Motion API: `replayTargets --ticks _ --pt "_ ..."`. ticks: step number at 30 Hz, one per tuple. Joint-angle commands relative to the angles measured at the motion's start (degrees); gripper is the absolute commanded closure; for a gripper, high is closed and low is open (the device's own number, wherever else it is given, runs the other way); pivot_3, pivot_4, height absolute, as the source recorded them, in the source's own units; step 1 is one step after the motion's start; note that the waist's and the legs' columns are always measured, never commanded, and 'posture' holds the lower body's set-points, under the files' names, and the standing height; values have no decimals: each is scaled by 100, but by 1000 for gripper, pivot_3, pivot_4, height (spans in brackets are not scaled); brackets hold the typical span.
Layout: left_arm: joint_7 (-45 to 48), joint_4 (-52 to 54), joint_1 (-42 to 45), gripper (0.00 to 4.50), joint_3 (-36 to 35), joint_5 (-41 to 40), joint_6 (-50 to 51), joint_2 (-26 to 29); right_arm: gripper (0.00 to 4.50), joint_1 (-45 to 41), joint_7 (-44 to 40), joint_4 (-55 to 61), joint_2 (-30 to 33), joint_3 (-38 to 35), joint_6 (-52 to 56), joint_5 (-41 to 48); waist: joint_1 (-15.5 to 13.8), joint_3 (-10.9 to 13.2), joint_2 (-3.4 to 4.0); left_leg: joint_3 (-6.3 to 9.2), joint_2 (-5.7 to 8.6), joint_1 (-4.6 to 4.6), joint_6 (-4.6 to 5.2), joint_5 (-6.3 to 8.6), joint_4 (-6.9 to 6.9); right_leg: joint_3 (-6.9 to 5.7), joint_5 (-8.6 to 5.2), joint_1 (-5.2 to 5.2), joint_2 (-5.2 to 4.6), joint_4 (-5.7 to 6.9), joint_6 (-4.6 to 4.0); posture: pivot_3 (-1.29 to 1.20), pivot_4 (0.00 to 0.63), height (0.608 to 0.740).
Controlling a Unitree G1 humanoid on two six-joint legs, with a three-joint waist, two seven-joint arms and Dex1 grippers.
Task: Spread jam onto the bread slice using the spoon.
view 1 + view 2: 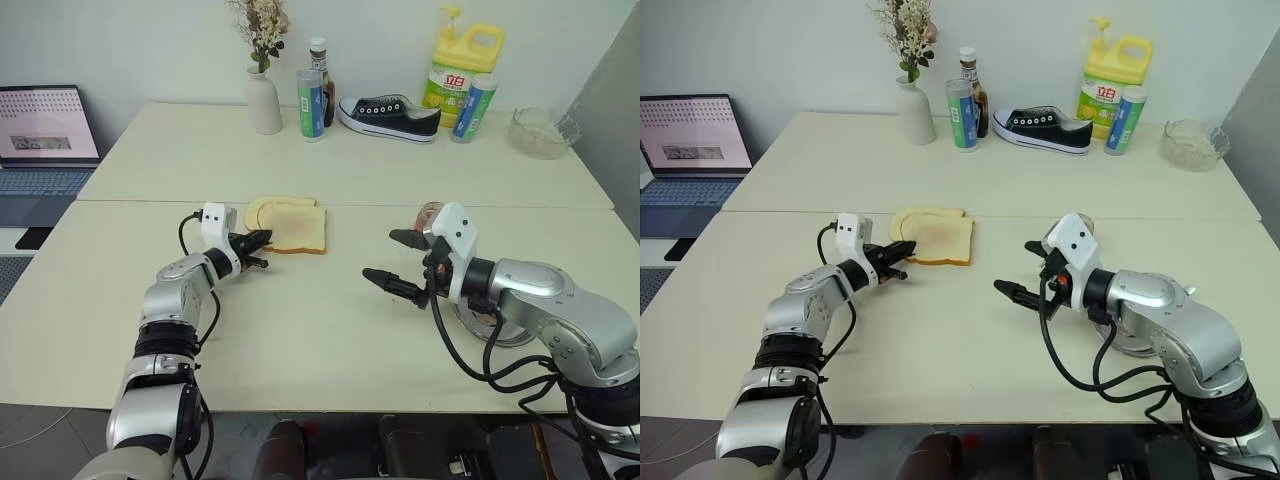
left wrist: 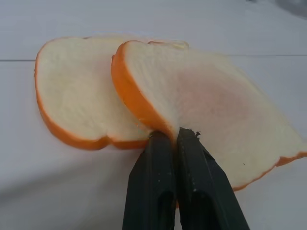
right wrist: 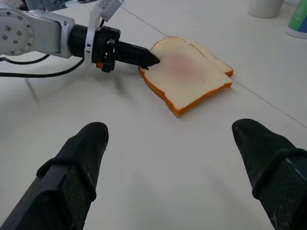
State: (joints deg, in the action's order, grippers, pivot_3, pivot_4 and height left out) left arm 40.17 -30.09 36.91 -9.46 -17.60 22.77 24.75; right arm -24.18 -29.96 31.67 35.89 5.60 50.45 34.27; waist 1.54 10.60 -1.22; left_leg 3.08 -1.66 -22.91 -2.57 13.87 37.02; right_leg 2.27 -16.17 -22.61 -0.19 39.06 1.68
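Lying flat on the tabletop (image 1: 300,340), near the middle seam: the bread slice (image 1: 298,230), pinkish-brown in its centre, overlapping a paler slice (image 1: 262,208) tucked partly beneath it on the far left side. Pinching the bread slice at its near-left edge: the left gripper (image 1: 258,242), fingers (image 2: 192,191) pressed together on the crust, no gap showing between them in the left wrist view. Reaching in from the left, roughly level, pointing toward the right. Bread slice still resting on the tabletop, not lifted.

Hovering to the right, well apart from the bread: the right gripper (image 1: 398,262), fingers spread wide, holding nothing. Facing toward the bread slice, with bare tabletop between its two fingers (image 3: 76,167) in the right wrist view.

Sitting just behind the right gripper's white housing: the jam (image 1: 430,214), reddish in a clear jar, largely hidden. Peeking out beneath the right forearm: a steel plate (image 1: 520,335). Spoon not made out with any certainty.

Standing along the far edge of the tabletop: a vase (image 1: 264,102), a sauce bottle (image 1: 320,70), two tubes (image 1: 309,104), a shoe (image 1: 390,116), a yellow jug (image 1: 462,62), a glass bowl (image 1: 541,132). Sitting at the far left: a laptop (image 1: 45,125).
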Motion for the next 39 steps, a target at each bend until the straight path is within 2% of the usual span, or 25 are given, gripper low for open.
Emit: replayTargets --ticks 1,5,8,13,17,18,21,25,27,29,32,34,37,38,39 --pt "444 1095 339 4478 263 36 234 527 0 80 -23 335 176 -423 22 70 0 1 -1 0 0 -1 0 0 -1 0 0 -1 0 0 0 0 150 740" --pt "1237 1843 584 4478 804 152 239 1125 0 333 -137 753 485 -867 336 473 -10 1 -1 2 1 -7 -1 0 -4 -2 0 -3 0 -6 0 0 150 740" --pt "2566 2658 805 4478 1442 -4 -7 1518 0 636 -366 1175 927 -1562 728 1156 -6 1 -1 -7 1 -1 -1 0 -8 5 -1 -1 -1 -9 1 0 150 740" --pt "3855 2857 1204 4478 2001 -35 -385 1698 0 908 -315 1451 1416 -2503 1160 2073 0 2 0 -11 0 -1 -1 1 -4 6 -3 0 2 -8 1 0 150 740" --pt "4724 2580 1435 4478 2506 40 -825 1461 0 1372 -27 1792 1744 -3301 1446 3448 29 2 1 -14 -7 5 2 1 -6 12 -5 -1 13 -4 3 0 150 740" --pt "4817 2262 1488 4478 2776 294 -1260 1244 0 1582 90 1918 1774 -3355 1446 3636 17 2 1 -12 -7 3 1 1 -7 9 -6 0 13 -5 1 0 150 740" --pt "5019 1437 1562 4478 3254 808 -2213 766 0 1938 468 2074 1858 -3278 1316 3896 -4 2 0 -11 -4 4 2 1 -1 8 -7 11 12 -11 2 0 150 740" --pt "5153 662 1625 4478 3521 1142 -3038 358 0 2100 833 2090 1867 -3111 1132 4015 27 4 -4 -20 0 1 2 1 4 18 -8 10 9 -15 9 0 150 740" --pt "5218 593 1684 4478 3455 1048 -3065 259 0 2166 932 2105 1918 -3091 1053 4082 33 4 -4 -19 -3 2 2 1 2 19 -10 7 12 -13 11 0 150 740" --pt "5233 716 1809 4478 3320 640 -2674 210 0 2256 1036 2118 1947 -3118 975 4173 23 4 -4 -15 -5 0 2 1 0 16 -11 3 15 -10 11 0 150 740" --pt "5233 1571 1939 4478 3158 -888 -974 464 0 2427 1145 2111 2020 -3160 839 4253 21 6 -6 -10 -5 -8 2 1 1 12 -19 -1 15 -11 25 0 150 740" --pt "5233 1936 1960 4478 3173 -1487 -294 662 0 2483 1158 2075 2068 -3144 763 4249 28 6 -6 -12 -5 -8 2 2 1 15 -20 -1 12 -12 28 0 150 740" --pt "5233 2249 1950 4478 3199 -2002 267 883 0 2613 1125 2034 2117 -3176 662 4180 28 5 -5 -12 -5 -1 2 1 0 14 -22 2 13 -10 30 0 150 740" --pt "5233 2232 1903 4478 3393 -1872 69 999 0 2667 1084 1999 2138 -3210 639 4112 28 5 -5 -10 -5 0 2 1 0 13 -22 2 13 -8 30 0 150 740" --pt "5233 2034 1819 4478 3716 -1372 -594 1106 0 2701 1045 1947 2155 -3219 609 4020 27 5 -5 -8 -5 0 2 1 1 12 -22 2 14 -8 31 0 150 740"
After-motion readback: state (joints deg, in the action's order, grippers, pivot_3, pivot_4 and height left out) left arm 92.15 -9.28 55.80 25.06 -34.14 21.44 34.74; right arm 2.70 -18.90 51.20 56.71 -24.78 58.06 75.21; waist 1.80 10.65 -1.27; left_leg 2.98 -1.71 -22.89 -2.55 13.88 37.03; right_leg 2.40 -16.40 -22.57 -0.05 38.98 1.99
